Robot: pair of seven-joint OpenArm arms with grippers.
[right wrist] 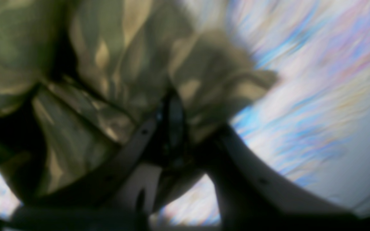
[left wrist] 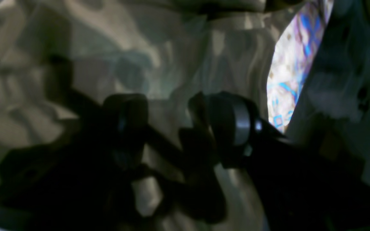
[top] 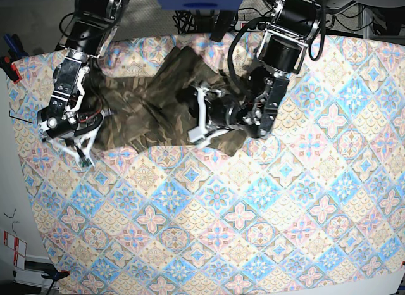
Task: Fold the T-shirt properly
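Note:
The camouflage T-shirt (top: 145, 108) lies crumpled on the far left part of the table, roughly spread sideways. My left gripper (top: 197, 116) lies across its right end. In the left wrist view its dark fingers (left wrist: 230, 122) stand apart, open, with shirt cloth (left wrist: 75, 48) filling the gap (left wrist: 178, 112) behind them. My right gripper (top: 83, 156) is at the shirt's lower left corner. Its wrist view is blurred, and there the gripper (right wrist: 172, 109) is shut on a bunched fold of the T-shirt (right wrist: 108, 64).
A blue, pink and cream tile-patterned tablecloth (top: 253, 213) covers the table and also shows as tablecloth (left wrist: 287, 64) and blurred tablecloth (right wrist: 316, 80) in the wrist views. Dark cables (top: 240, 29) hang by the arm bases at the far edge. The table's left edge (top: 16, 149) is close to the right arm.

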